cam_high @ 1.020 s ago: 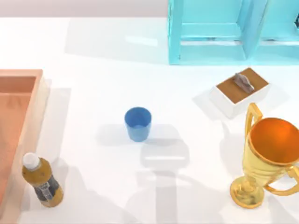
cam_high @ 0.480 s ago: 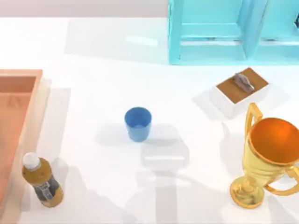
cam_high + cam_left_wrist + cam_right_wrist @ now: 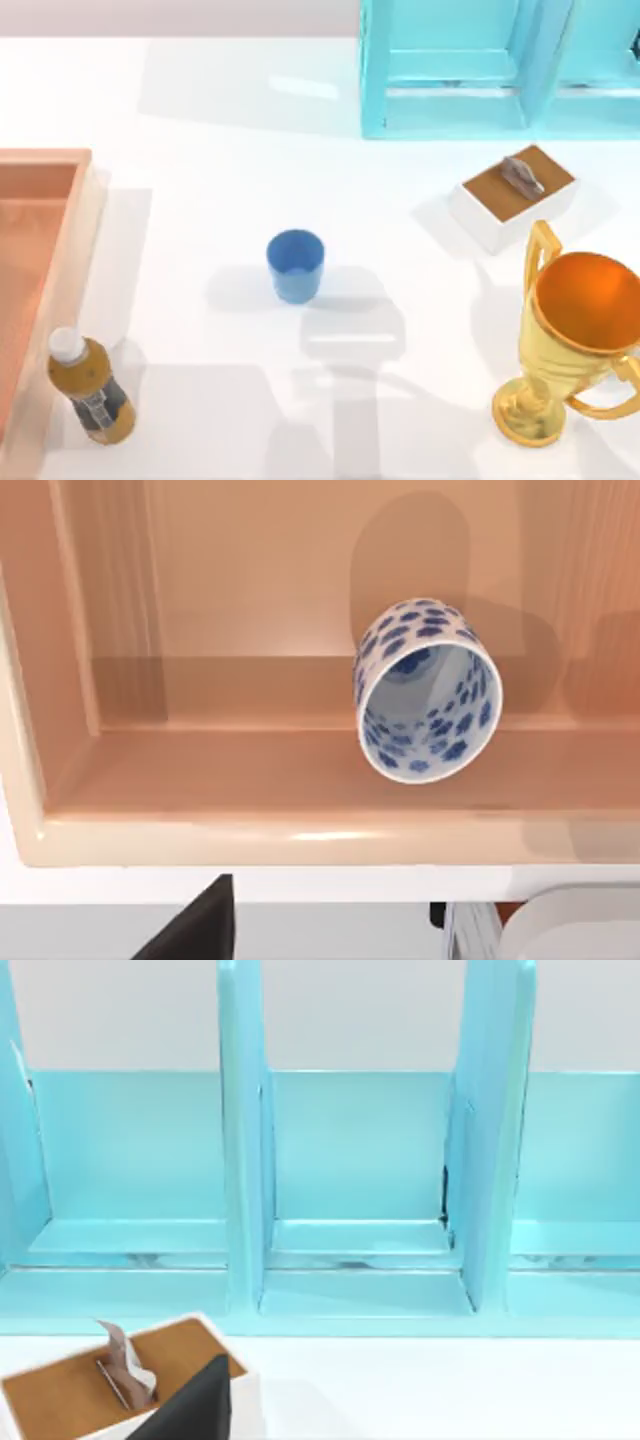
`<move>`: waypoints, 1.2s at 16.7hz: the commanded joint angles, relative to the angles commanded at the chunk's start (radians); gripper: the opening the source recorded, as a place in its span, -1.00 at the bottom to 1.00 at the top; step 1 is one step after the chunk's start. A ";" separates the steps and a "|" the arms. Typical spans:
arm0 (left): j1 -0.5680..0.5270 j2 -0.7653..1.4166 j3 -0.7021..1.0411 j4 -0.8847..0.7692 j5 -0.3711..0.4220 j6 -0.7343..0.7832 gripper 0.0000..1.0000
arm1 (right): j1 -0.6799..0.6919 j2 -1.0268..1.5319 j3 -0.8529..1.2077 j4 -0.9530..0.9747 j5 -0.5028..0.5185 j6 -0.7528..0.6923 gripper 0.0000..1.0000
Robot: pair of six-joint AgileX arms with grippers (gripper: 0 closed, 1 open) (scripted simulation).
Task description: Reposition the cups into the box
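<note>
The plain blue cup (image 3: 295,265) stands upright in the middle of the table, apart from everything else. The box (image 3: 40,170), orange-brown and shallow, lies at the table's left edge. In the left wrist view the white cup with the blue floral pattern (image 3: 428,692) rests free inside the box (image 3: 200,825), close to a wall, its mouth toward the camera. My left gripper (image 3: 330,925) hovers open above the box's rim, clear of that cup. One dark finger (image 3: 200,1410) of my open right gripper shows, with nothing held.
A brown bottle with a white cap (image 3: 88,392) stands just right of the box. A gold trophy (image 3: 575,335) is at the right. A white block with a brown top (image 3: 515,195) sits behind it. The turquoise shelf (image 3: 450,70) spans the back.
No object on the table has moved. Only the arm shadows near the front edge have shifted and spread to the left.
</note>
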 joint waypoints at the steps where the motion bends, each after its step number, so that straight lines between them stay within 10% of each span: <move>1: -0.001 -0.001 0.036 -0.036 0.000 -0.001 1.00 | 0.000 0.000 0.000 0.000 0.000 0.000 1.00; 11: -0.069 0.059 0.134 -0.078 0.002 -0.037 1.00 | 0.000 0.000 0.000 0.000 0.000 0.000 1.00; 20: -0.716 0.500 0.515 -0.011 0.010 -0.338 1.00 | 0.000 0.000 0.000 0.000 0.000 0.000 1.00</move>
